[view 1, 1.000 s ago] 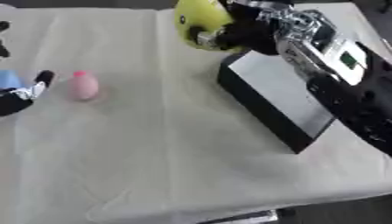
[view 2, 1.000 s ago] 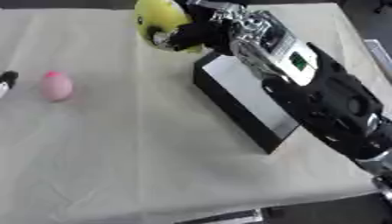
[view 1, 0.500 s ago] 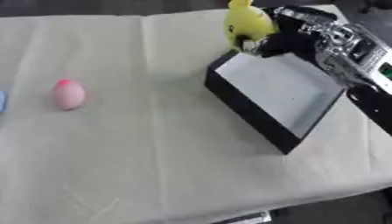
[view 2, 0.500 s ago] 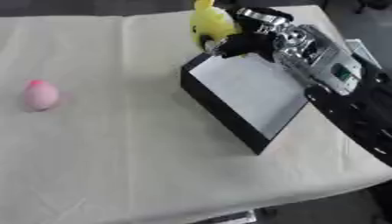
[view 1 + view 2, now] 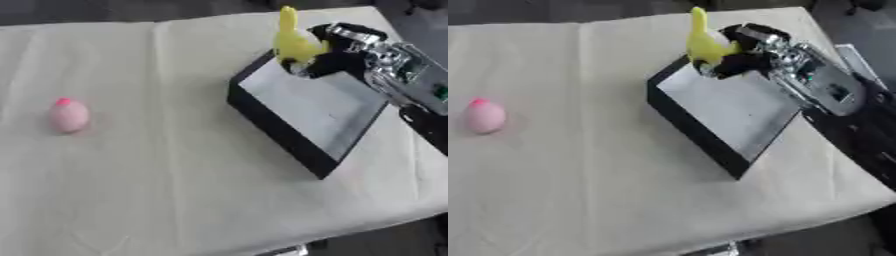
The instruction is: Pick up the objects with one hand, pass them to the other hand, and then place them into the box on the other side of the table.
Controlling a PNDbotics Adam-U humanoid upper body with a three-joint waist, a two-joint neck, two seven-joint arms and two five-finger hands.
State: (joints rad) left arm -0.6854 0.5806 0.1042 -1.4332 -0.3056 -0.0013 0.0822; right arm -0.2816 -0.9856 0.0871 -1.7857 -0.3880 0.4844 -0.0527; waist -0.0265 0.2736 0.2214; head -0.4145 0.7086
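- At the left of the frame, a pink egg-shaped toy (image 5: 67, 115) lies alone on the cream cloth (image 5: 157, 190), well apart from everything else. It looks like the next thing to be picked up, since nothing is near it.
- The left hand shows in neither view, so nothing can be said of its fingers.
- Right of centre sits the box (image 5: 262, 111), black-walled with a pale floor, turned at an angle on the cloth. Its floor shows nothing lying in it, so it is ready to take the toy.
- At the upper right, the yellow toy (image 5: 294, 41) hangs over the far corner of the box, its thin neck pointing up. I judge it is held there so that it can go straight down into the box.
- The right hand (image 5: 741, 59) comes in from the right edge, its dark fingers curled round the lower part of the yellow toy. The toy is not yet released.
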